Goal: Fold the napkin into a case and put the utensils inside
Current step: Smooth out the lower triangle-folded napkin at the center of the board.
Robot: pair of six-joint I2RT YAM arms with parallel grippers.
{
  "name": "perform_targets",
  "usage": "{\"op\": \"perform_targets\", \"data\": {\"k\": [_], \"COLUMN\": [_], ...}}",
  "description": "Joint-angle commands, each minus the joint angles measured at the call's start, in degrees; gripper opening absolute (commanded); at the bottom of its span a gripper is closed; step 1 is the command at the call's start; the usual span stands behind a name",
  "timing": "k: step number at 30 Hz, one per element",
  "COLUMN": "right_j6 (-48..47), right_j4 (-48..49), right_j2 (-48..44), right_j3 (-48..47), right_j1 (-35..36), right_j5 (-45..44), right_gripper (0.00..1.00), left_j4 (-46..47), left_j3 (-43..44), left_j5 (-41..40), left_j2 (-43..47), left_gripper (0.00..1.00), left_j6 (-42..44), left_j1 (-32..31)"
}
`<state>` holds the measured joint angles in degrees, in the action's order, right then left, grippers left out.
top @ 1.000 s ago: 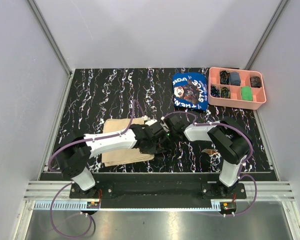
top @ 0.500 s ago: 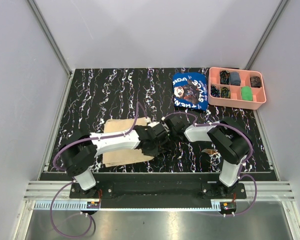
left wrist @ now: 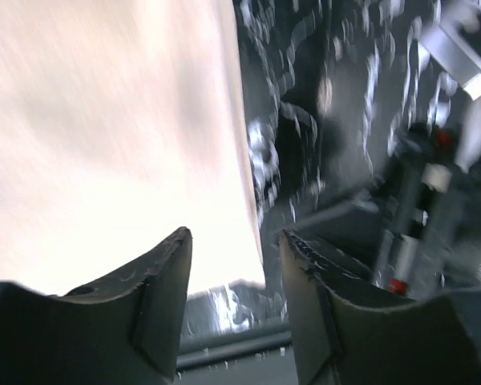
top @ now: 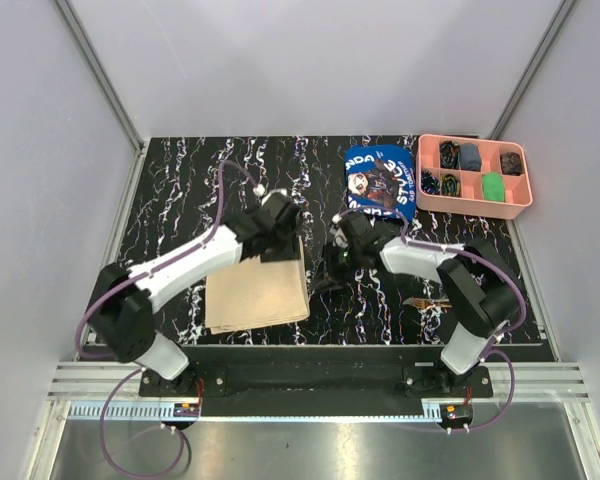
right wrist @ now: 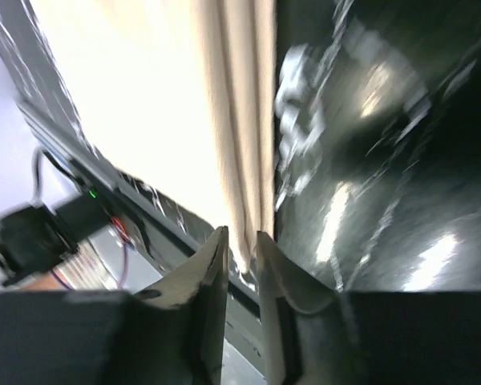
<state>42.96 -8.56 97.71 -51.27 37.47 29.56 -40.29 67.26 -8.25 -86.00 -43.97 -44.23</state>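
Since a second ago the left arm has swung off the middle of the napkin (top: 255, 295) toward the far side, and both sets of jaws have come apart. Folded to a plain beige oblong, the napkin lies flat on the tabletop (top: 180, 190) near the front edge, left of centre. It is almost as wide as it is deep, so its long axis is hard to call, and its stacked, layered edge faces right. The left gripper (left wrist: 232, 235) hangs over the cloth's far right corner, jaws well apart with nothing between them. The right gripper (right wrist: 241, 234) sits low just beside that layered edge, jaws only a narrow slit apart, clamped on nothing. A blue printed cloth (top: 380, 182) and a pink tray (top: 473, 208) lie side by side at the far right.
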Motion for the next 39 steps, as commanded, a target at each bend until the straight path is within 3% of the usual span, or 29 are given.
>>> {"op": "perform_targets", "data": {"k": [1,7,10,17,21,28,32,36,39], "right_j6": [-5.16,-10.09,-10.61,-8.78,-7.45,-6.75,-6.05,-5.08,-4.55], "right_j4": [-1.29,-4.71,-4.8,-3.22,-2.52,-1.99,-1.12,-0.32,0.03], "right_j2": [5.19,16.97,21.98,27.44,28.76,29.55,30.34,31.57,32.19], "right_j3": [-8.65,-24.13,-29.67,-35.22,-36.36,-36.71,-36.98,-37.94,-38.38], "right_j1": [-7.93,-11.63,-11.72,-11.72,-11.72,-11.72,-11.72,-11.72,-11.72], "right_j5": [1.72,4.8,5.15,6.47,7.35,7.62,8.84,9.81,10.34], "right_gripper": [0.34,0.28,0.22,0.21,0.13,0.1,0.04,0.0,0.0], "left_j4": [-0.05,-4.35,-4.79,-4.88,-4.79,-3.57,-3.3,-2.51,-1.37], "left_j3": [9.09,25.25,28.26,31.96,31.61,32.23,31.88,30.56,28.81], "left_j5": [-2.99,-7.92,-9.59,-10.03,-10.12,-8.8,-10.2,-10.56,-10.73], "left_j2": [-9.35,-24.2,-28.25,-32.92,-34.59,-36.79,-37.05,-35.82,-33.89], "left_gripper": [0.48,0.44,0.44,0.45,0.43,0.42,0.35,0.17,0.13], "left_j6": [6.78,9.95,9.95,10.66,10.48,10.65,10.65,10.48,10.39], "left_j1": [3.27,5.73,6.52,7.4,7.58,7.75,7.75,7.75,7.75]}}
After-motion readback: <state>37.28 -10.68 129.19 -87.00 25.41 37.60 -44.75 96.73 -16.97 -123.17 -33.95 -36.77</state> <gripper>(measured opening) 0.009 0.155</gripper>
